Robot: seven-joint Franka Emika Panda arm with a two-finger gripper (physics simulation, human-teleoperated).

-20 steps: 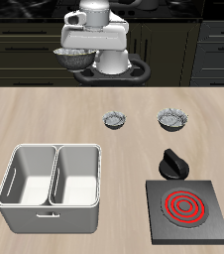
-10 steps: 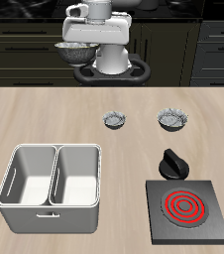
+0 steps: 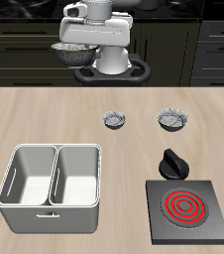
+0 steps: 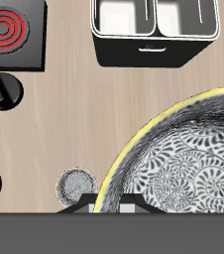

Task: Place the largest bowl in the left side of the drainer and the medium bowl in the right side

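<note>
Wood tabletop, dark cabinets behind. Gripper (image 3: 84,48) clamped on largest bowl (image 3: 74,52), held high at table's back, well off drainer (image 3: 51,189). Drainer empty both sides. Medium bowl (image 3: 172,120) on table. I've both placements left.

The largest bowl (image 3: 72,52) hangs high above the table's back, well behind the drainer (image 3: 51,185).

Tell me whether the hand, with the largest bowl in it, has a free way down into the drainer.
Probably yes. The hand holds the largest bowl high behind the table, both drainer compartments look empty, and nothing stands between; the two smaller bowls sit off to the side.
</note>
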